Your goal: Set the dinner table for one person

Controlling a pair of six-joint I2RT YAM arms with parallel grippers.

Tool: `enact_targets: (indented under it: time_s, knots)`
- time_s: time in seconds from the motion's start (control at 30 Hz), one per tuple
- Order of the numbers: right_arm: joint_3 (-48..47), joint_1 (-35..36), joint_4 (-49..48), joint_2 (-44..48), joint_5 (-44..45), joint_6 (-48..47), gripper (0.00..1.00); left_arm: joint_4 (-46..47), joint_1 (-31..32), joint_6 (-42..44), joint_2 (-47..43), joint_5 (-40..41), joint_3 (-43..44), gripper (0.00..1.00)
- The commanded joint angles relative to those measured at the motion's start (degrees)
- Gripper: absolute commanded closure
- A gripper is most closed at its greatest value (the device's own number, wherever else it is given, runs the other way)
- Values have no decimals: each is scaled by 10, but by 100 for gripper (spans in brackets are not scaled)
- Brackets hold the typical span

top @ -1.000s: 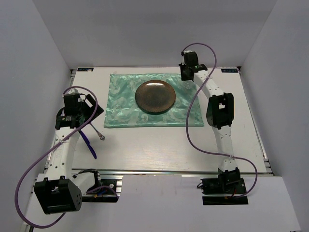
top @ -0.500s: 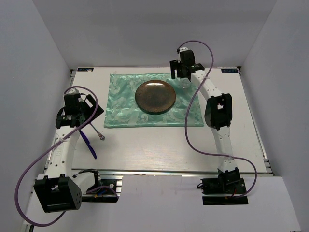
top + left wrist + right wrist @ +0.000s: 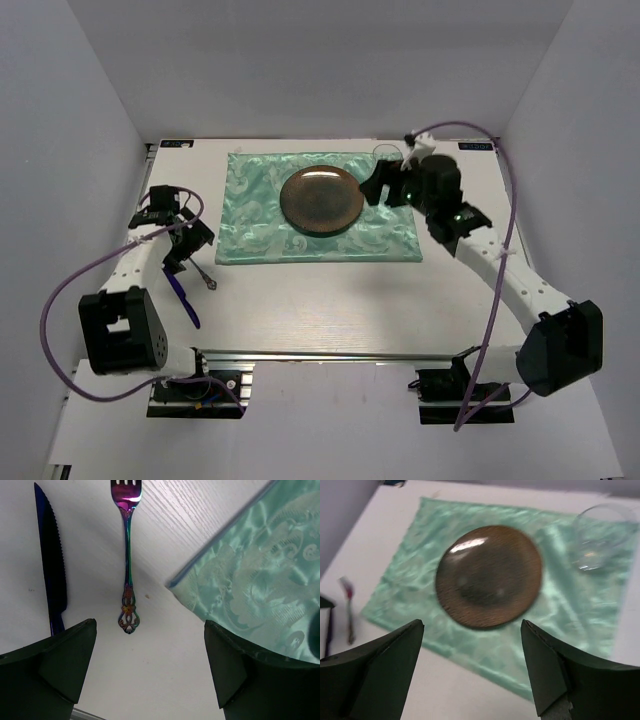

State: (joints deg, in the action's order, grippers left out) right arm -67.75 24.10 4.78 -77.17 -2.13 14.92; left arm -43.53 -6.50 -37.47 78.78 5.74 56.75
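The right gripper [image 3: 376,190], jaws spread and empty, has drawn back from the clear drinking glass [image 3: 602,535]. The glass now stands alone on the shiny green patterned cloth [image 3: 255,200], toward the cloth's far right corner. The left gripper [image 3: 150,625], likewise released, hovers over the iridescent metal fork [image 3: 128,555] by the left edge. Cutlery is probably next.

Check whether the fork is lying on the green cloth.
No, the fork lies on the bare table beside the cloth.
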Motion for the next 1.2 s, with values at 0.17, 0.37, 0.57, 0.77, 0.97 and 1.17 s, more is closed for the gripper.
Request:
enact_targets:
  time_s: [0.17,0.37,0.57,0.77,0.97,1.17]
  knots:
    - [241,94,-149,21,-113,107,17,-70,-29,-44,52,60,70,2]
    - [306,104,-206,31,-130,114,16,-103,-69,-62,-23,114,7,4]
    - [313,97,-218,18,-152,100,13,-108,-97,-62,-34,84,-43,4]
    - [324,95,-231,24,-163,100,13,-54,-115,-97,-30,16,-119,15]
    - [327,95,-238,20,-169,103,13,-47,-115,-95,-20,27,-145,17]
    - [329,92,-243,26,-170,104,13,-4,-121,-97,14,5,-173,28]
